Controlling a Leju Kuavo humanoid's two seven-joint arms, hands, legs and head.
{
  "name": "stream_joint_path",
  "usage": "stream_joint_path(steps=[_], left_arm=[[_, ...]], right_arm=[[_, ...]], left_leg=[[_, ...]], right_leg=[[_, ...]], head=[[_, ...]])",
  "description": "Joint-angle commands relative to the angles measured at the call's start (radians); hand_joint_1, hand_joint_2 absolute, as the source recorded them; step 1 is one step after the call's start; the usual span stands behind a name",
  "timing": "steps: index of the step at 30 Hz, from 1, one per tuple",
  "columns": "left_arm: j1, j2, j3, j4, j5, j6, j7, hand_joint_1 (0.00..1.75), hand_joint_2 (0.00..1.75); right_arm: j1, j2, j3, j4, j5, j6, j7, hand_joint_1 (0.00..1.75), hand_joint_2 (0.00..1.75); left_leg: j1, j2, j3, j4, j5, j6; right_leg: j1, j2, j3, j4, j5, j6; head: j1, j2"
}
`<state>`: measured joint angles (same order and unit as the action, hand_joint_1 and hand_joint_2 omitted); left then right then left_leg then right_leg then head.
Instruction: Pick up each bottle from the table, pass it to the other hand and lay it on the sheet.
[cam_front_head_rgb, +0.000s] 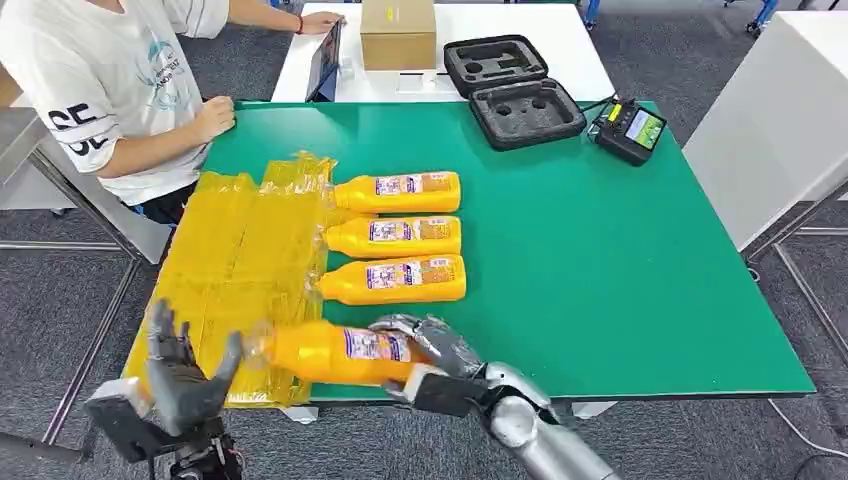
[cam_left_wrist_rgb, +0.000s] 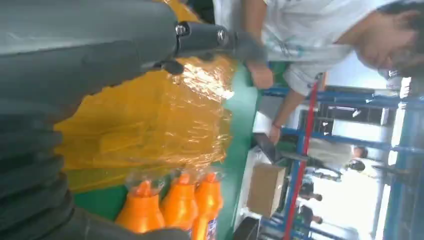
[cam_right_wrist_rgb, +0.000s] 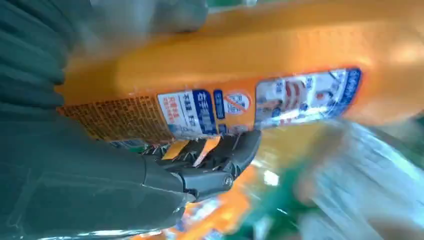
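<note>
My right hand (cam_front_head_rgb: 432, 352) grips an orange bottle (cam_front_head_rgb: 330, 352) by its base end, holding it level above the table's near edge with its neck toward my left hand. Its label (cam_right_wrist_rgb: 260, 102) is close in the right wrist view, with my fingers (cam_right_wrist_rgb: 220, 162) wrapped under it. My left hand (cam_front_head_rgb: 185, 372) stands open, fingers spread upward, just left of the bottle's cap and not touching it. Three more orange bottles (cam_front_head_rgb: 400, 192) (cam_front_head_rgb: 395, 237) (cam_front_head_rgb: 395, 280) lie side by side on the green table, necks (cam_left_wrist_rgb: 180, 200) on the edge of the yellow sheet (cam_front_head_rgb: 240, 265).
A person in a white shirt (cam_front_head_rgb: 100, 80) sits at the far left corner, one hand (cam_front_head_rgb: 213, 118) on the table (cam_front_head_rgb: 620, 260). A black foam case (cam_front_head_rgb: 512, 92), a small black device (cam_front_head_rgb: 628, 130) and a cardboard box (cam_front_head_rgb: 397, 33) stand at the back.
</note>
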<state>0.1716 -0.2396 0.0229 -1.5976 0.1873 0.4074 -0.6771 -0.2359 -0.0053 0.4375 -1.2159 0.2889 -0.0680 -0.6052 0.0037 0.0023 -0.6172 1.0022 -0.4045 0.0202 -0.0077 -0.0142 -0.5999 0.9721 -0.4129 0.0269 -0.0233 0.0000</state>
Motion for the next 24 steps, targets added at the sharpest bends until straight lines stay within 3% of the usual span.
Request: stream_joint_path(steps=[1, 17, 20, 24], left_arm=[[-0.006, -0.023, 0.052, 0.011, 0.05, 0.024, -0.019, 0.0, 1.75], [0.014, -0.059, 0.098, -0.041, 0.102, 0.021, -0.021, 0.0, 1.75], [-0.002, -0.01, 0.014, 0.007, 0.058, -0.027, -0.002, 0.0, 1.75], [-0.069, 0.055, -0.158, 0.121, -0.047, -0.151, 0.072, 0.0, 1.75]], right_arm=[[0.104, 0.143, -0.198, -0.279, -0.158, -0.134, -0.092, 1.75, 1.75], [0.132, 0.139, -0.197, -0.288, -0.181, -0.209, -0.093, 1.75, 1.75], [0.125, 0.15, -0.221, -0.232, -0.165, -0.232, -0.093, 1.69, 1.75], [0.079, 0.169, -0.252, -0.022, -0.157, -0.163, -0.083, 1.73, 1.75]], left_leg=[[0.001, 0.001, 0.002, 0.001, -0.002, -0.001], [-0.001, 0.0, 0.0, 0.0, -0.002, -0.001], [0.0, 0.0, 0.001, 0.0, -0.003, -0.001], [-0.001, -0.003, 0.001, -0.002, -0.001, -0.001]], right_leg=[[0.001, 0.002, 0.001, 0.0, -0.002, -0.001], [0.0, 0.001, -0.001, -0.001, -0.002, -0.001], [0.0, 0.002, 0.0, -0.001, -0.002, -0.001], [-0.001, -0.002, 0.0, -0.002, -0.001, 0.0]], head=[[0.0, 0.0], [0.0, 0.0], [-0.001, 0.0], [-0.001, 0.0]])
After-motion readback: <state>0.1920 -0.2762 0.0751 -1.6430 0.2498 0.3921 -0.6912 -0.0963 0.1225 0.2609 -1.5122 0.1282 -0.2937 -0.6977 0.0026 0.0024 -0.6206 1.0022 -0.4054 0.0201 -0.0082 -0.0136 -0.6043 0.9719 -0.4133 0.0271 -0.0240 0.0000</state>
